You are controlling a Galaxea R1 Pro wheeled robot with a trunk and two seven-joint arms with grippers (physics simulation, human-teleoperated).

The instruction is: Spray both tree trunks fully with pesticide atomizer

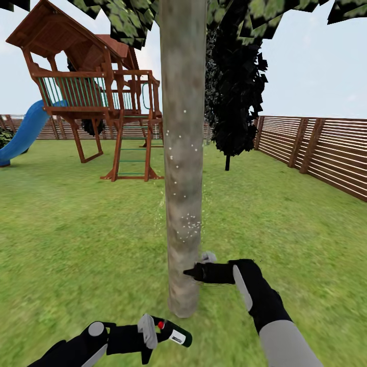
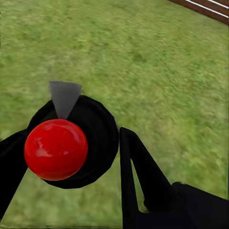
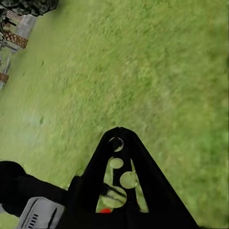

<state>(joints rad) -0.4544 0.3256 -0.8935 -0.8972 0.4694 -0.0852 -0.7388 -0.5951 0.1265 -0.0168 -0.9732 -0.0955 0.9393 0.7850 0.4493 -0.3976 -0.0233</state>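
Low beside the thick grey-brown tree trunk, my left gripper clamps the small black pistol-shaped atomizer. Its nozzle points past the trunk, so I risk spraying grass. My right gripper looks pinched together, empty.

A wooden playhouse on stilts stands far off on the left, with a blue slide at its left side and a ladder leaning at its front. A dark, near-black tree rises right of centre.

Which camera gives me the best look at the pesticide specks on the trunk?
Head view: the tree trunk stands centre frame with the white pesticide specks dotted on its bark. Both wrist views face grass, so they give no view of that coverage.
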